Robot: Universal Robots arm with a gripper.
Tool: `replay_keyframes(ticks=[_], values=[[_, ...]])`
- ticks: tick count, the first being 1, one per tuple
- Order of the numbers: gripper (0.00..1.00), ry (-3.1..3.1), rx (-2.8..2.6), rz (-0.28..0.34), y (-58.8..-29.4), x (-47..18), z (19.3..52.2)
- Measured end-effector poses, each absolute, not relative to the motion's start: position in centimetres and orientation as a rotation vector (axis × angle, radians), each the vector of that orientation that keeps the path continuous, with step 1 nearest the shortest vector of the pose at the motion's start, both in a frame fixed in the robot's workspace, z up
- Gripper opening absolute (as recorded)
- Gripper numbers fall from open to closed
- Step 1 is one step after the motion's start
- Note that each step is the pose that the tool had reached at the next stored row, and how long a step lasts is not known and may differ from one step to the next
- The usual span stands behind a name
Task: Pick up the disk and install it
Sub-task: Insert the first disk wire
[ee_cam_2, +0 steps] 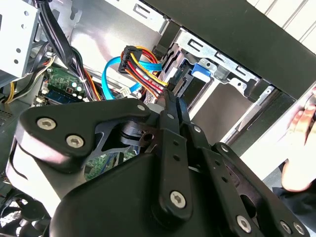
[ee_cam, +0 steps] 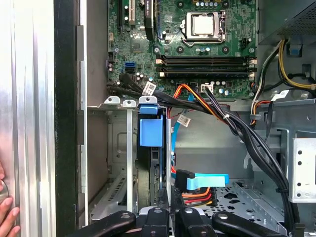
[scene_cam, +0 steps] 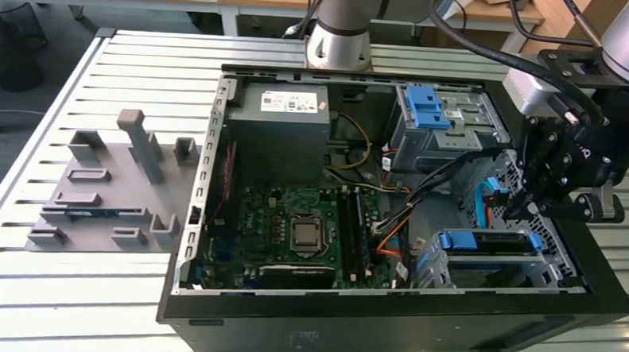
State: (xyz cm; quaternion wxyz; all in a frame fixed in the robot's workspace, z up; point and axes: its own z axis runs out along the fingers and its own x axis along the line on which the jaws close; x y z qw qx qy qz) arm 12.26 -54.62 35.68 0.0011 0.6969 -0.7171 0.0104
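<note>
The black pincer (scene_cam: pixel 534 203), fingers together and holding nothing, hangs inside the open computer case just beside the blue-railed silver disk (scene_cam: pixel 489 242), which sits slotted in its drive cage.

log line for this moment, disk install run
gripper: shut, inside open computer case | disk: seated on edge in drive cage | hand: beside case

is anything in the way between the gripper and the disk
Nothing visible. The gripper is right at the disk, which stands on edge in the drive cage; the blue cable lies beside, not between.
</note>
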Motion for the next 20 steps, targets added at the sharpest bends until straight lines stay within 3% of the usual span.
replay_keyframes(ticks=[4,5,20], values=[[0.18,-2.250,2.189,0.033,-54.62,12.26,35.67],[0.25,-2.249,2.190,0.033,-54.61,12.26,35.66],[0.25,-2.242,2.197,0.033,-54.48,12.37,35.34]])
